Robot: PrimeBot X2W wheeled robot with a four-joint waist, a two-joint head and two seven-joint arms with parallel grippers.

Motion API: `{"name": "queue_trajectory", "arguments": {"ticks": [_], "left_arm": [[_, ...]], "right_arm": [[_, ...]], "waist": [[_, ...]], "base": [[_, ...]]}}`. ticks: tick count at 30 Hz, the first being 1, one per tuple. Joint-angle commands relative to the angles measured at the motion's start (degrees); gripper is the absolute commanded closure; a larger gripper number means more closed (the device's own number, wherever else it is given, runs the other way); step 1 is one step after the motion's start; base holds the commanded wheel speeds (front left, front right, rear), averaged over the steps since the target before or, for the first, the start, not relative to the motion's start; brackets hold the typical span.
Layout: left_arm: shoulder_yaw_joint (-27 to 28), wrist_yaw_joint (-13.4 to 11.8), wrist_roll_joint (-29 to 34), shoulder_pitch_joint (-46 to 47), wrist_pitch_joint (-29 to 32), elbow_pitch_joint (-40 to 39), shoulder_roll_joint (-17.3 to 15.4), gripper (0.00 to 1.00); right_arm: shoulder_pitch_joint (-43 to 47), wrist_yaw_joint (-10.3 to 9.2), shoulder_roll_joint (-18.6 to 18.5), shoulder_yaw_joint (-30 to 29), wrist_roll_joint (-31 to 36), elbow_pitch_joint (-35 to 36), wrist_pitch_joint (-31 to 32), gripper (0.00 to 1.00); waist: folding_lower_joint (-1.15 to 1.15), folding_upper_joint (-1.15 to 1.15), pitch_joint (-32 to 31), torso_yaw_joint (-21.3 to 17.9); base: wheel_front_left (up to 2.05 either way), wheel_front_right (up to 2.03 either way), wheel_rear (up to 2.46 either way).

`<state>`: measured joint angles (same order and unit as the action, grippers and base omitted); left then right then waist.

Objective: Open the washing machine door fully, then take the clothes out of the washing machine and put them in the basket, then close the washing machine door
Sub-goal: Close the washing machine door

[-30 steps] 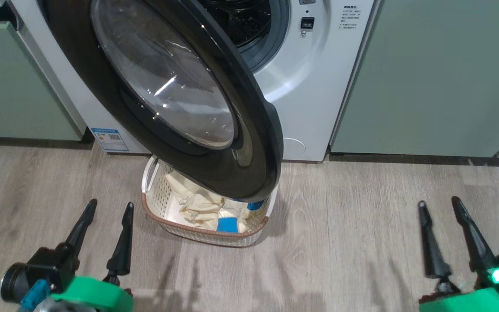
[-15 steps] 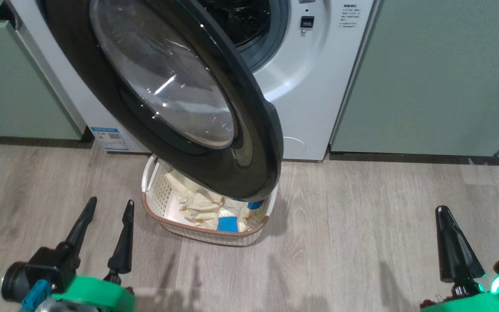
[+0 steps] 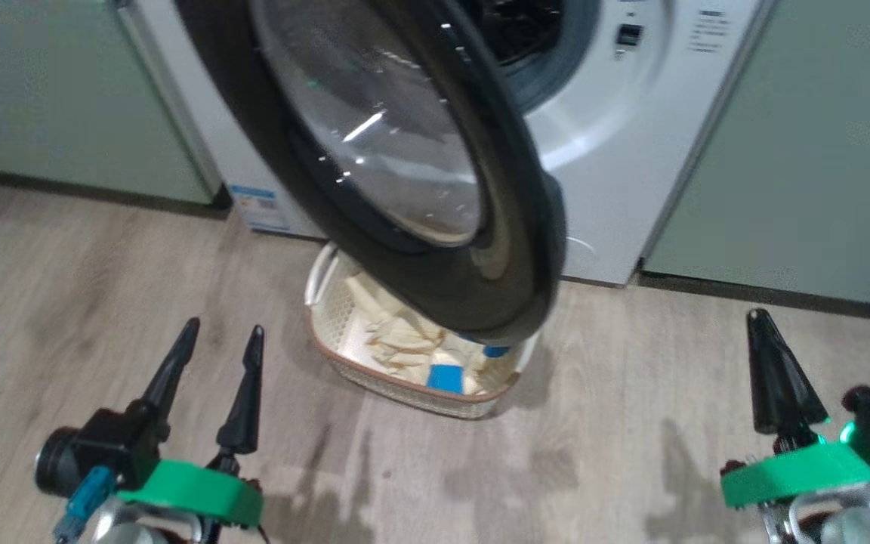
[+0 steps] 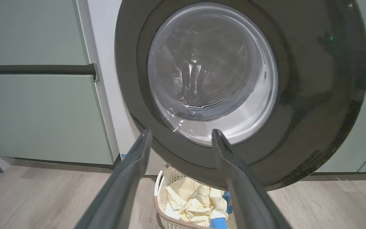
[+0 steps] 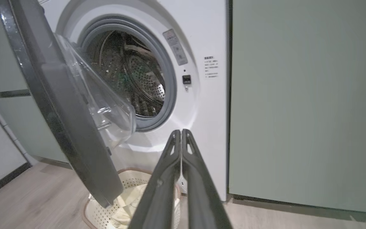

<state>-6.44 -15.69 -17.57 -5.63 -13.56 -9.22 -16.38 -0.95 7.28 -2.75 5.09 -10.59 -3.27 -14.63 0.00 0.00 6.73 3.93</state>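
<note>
The washing machine (image 3: 616, 151) is white, and its drum (image 5: 132, 73) looks dark with no fabric in sight. The washing machine door (image 3: 526, 227), black-rimmed with a clear porthole, stands swung out over the basket (image 3: 405, 394). Cream clothes (image 3: 405, 340) with blue trim lie inside that basket (image 4: 159, 206), and the clothes (image 4: 189, 203) also show under the door (image 4: 313, 95). My left gripper (image 3: 223, 327) hovers open and empty above the floor, left of the basket, facing the door's front (image 4: 181, 132). My right gripper (image 3: 758, 316) is shut on nothing, off to the right, pointing at the machine front (image 5: 181, 131).
Pale green cabinets (image 3: 65, 91) flank the machine on both sides (image 5: 297, 95); the left one carries a dark bar handle (image 4: 37, 69). A grey wood floor (image 3: 631, 423) spreads between me and the machine. The open door (image 5: 59, 127) overhangs the basket (image 5: 97, 216).
My right gripper's fingers have come together from open to shut. The whole head picture has shifted right and blurred, so the camera has moved; the left gripper stays open.
</note>
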Motion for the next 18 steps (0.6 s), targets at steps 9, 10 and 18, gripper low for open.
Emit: {"name": "queue_trajectory", "arguments": {"ticks": [9,10,18], "left_arm": [[0.72,0.98,0.96,4.60,-1.12,0.53,1.15,0.00],[0.64,1.11,0.93,4.68,-1.17,0.67,1.34,0.00],[0.22,2.02,1.41,4.88,-1.38,1.44,2.19,0.00]], "right_arm": [[-10.55,0.21,-0.39,1.64,-0.62,-4.77,-0.37,1.00],[-11.28,0.21,-0.39,1.34,-0.73,-5.37,-0.37,1.00],[-16.25,0.21,-0.48,0.27,-1.22,-8.57,-0.37,1.00]], "waist": [[0.00,0.00,0.39,8.11],[0.00,0.00,0.31,8.76],[0.00,0.00,-0.25,12.51]], "base": [[0.00,0.00,0.00],[0.00,0.00,0.00],[0.00,0.00,0.00]]}}
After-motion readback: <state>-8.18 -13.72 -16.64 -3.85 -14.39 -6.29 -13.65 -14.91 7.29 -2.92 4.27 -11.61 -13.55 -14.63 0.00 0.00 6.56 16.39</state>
